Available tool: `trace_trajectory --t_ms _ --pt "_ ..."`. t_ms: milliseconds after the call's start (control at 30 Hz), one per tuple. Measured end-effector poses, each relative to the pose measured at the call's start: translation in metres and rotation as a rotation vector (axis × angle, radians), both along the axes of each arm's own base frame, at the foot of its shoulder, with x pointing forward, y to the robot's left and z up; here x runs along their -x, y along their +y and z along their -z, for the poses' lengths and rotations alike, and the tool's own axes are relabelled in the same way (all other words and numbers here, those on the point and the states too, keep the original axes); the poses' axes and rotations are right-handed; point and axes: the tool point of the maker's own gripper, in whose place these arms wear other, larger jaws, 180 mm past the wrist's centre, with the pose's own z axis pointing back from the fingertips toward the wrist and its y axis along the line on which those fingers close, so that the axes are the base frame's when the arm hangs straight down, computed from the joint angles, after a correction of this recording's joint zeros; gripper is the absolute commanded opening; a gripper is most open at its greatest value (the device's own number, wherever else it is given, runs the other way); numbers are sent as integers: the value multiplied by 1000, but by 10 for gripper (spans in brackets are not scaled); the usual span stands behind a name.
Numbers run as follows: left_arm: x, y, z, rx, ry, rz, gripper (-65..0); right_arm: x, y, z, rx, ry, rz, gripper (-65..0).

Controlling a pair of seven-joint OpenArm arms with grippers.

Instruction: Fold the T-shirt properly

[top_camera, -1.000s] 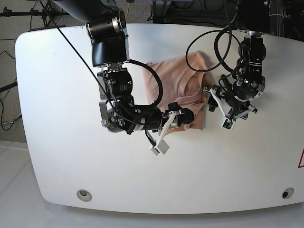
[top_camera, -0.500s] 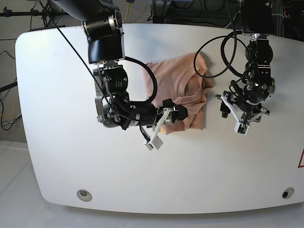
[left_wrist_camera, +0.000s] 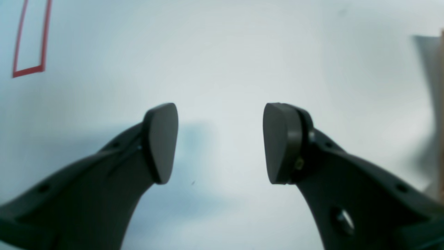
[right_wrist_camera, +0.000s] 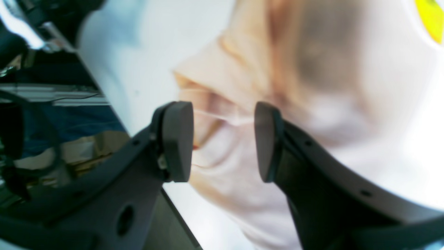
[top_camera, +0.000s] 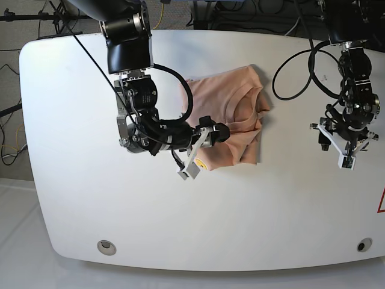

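From where I stand, the right end effector (top_camera: pixel 194 155) hangs with its pads apart and empty over the near edge of the shirt (top_camera: pixel 231 120), which lies folded, mid-surface (top_camera: pixel 72 120), toward the back. Well off to the right, the left end effector (top_camera: pixel 340 147) is spread open over bare white.

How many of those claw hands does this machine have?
2. The right gripper hangs open at the near edge of the folded T-shirt. The left gripper hangs open over bare table, off to the shirt's side.
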Motion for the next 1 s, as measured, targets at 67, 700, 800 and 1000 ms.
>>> trace_trajectory --t_ms 67,700,800,1000 --pt "2 4 0 0 2 -13 -283 -1 -4 2 11 0 4 -372" --pt "18 6 14 1 42 -17 -283 -3 -6 13 7 28 28 -372" --pt "21 6 16 -1 52 -18 -283 1 -7 24 16 67 27 -372" --pt "19 6 15 2 47 -17 -283 -2 -7 26 7 61 44 -372"
